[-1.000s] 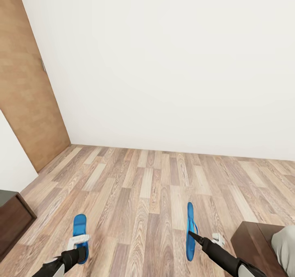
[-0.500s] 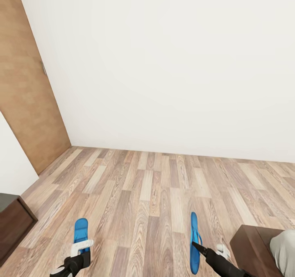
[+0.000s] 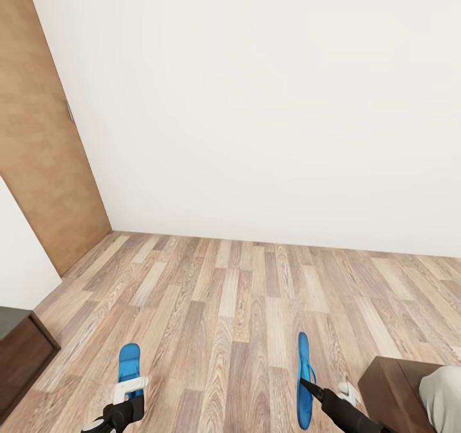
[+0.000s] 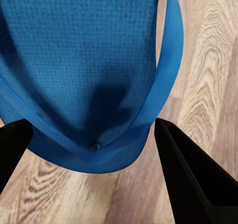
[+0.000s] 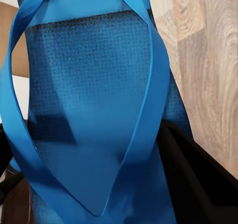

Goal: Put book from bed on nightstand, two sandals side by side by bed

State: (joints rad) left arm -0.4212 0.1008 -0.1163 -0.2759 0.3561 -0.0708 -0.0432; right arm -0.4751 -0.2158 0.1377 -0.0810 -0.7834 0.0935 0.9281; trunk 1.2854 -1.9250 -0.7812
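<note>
Left gripper (image 3: 128, 389), head view: clamped on the toe end of one blue sandal (image 3: 129, 364), carried flat above the wood-plank floor (image 3: 230, 305) at my lower left.
Right gripper (image 3: 320, 389), head view: gripping the second sandal (image 3: 303, 382), turned on edge, near the bed (image 3: 410, 394) corner at lower right.
Backdrop, head view: white wall (image 3: 269, 100), wooden door (image 3: 38, 145), a dark cabinet (image 3: 19, 356) at far left.
Left wrist view: my black fingers (image 4: 191, 177) flank the sandal (image 4: 89, 60) where its straps meet.
Right wrist view: sandal sole (image 5: 89, 95) and looping strap lie against my dark finger (image 5: 198, 179).
</note>
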